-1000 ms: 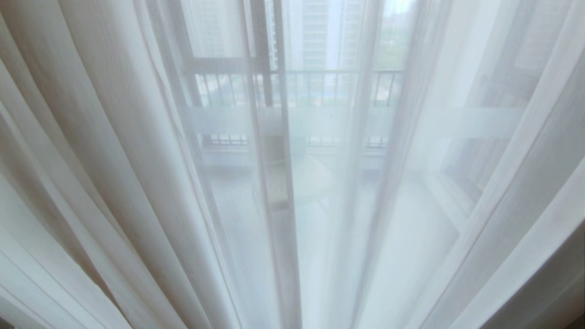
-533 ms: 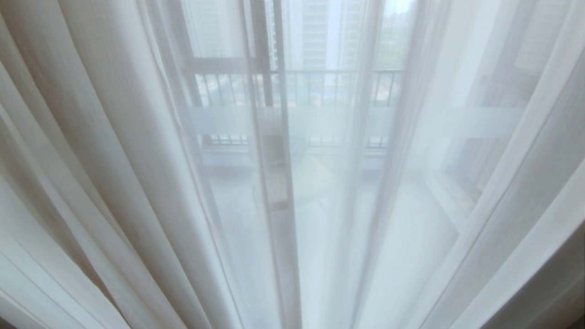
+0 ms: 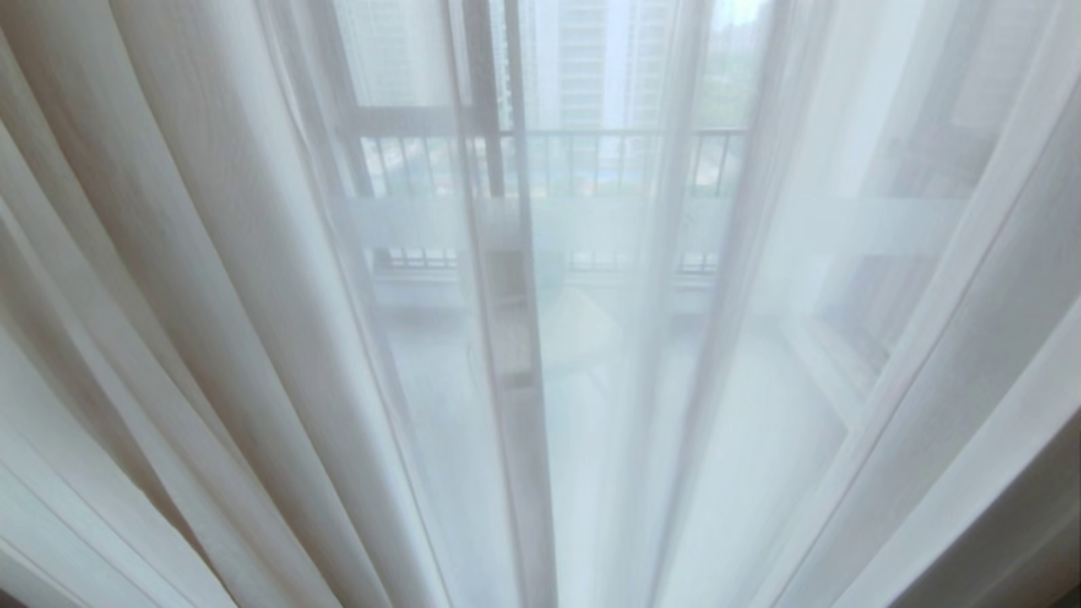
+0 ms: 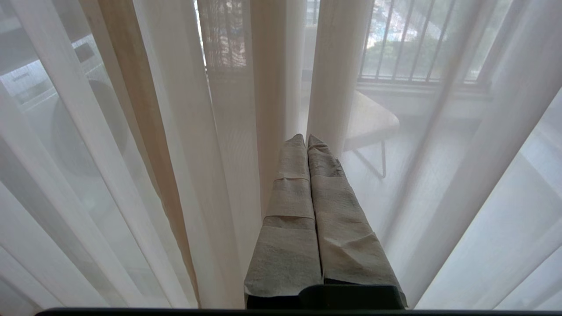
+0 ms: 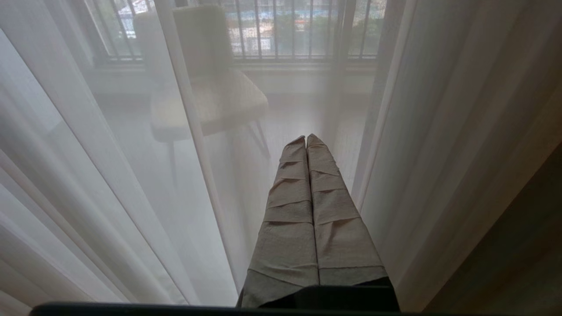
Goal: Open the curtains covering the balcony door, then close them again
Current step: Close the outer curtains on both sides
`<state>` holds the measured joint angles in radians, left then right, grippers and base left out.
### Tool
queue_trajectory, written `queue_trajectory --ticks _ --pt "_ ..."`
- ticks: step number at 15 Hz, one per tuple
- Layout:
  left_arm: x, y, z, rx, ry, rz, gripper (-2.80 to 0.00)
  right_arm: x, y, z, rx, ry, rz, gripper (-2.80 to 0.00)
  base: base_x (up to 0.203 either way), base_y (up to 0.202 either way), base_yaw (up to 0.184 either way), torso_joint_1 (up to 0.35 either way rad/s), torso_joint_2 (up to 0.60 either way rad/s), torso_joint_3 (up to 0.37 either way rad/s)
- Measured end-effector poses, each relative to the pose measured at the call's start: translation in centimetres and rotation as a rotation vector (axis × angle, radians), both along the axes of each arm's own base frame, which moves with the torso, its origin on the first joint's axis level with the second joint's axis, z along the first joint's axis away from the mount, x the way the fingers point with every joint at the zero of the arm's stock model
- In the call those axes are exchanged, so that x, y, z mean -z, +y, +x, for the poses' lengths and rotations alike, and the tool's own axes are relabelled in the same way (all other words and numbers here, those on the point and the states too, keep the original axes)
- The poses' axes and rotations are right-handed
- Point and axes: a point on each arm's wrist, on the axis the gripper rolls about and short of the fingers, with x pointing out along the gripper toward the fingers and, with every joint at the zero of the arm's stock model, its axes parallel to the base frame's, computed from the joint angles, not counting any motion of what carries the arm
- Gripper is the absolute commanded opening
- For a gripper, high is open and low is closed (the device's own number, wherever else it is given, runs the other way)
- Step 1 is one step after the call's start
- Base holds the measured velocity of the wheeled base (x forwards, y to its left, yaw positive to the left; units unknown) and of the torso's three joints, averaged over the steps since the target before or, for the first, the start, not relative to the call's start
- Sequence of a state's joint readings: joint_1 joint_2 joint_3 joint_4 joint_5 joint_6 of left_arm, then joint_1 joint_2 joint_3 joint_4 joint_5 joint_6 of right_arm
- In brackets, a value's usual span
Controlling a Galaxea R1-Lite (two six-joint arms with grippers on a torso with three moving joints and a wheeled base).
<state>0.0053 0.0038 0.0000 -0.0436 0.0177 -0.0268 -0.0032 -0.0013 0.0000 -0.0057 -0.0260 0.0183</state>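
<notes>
While white sheers veil the balcony door and a chair beyond, both taped pincers, left and right, hang pressed together, empty.

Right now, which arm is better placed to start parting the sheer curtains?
Probably left: the shut left gripper points at a fold edge of the sheer curtains, whereas the shut right gripper faces flat fabric.

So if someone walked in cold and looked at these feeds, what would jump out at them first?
The thin see-through white sheer curtains fill every view, hanging drawn in long pleats across the black-framed glass balcony door. Through them shows a barred balcony railing with tower blocks beyond, and a pale chair on the balcony. Each wrist view shows a tape-wrapped hand shut and empty before the fabric: left hand, right hand.
</notes>
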Motion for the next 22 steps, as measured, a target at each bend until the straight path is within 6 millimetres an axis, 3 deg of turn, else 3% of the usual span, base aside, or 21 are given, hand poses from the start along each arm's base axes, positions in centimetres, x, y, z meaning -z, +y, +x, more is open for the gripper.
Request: queue_trajectory --ticks 22 --pt "-0.01 0.00 -0.01 0.000 -0.001 -0.001 -2.80 0.00 0.00 0.00 0.000 0.000 0.000 -2.80 0.000 0.000 0.000 0.000 0.00 0.000"
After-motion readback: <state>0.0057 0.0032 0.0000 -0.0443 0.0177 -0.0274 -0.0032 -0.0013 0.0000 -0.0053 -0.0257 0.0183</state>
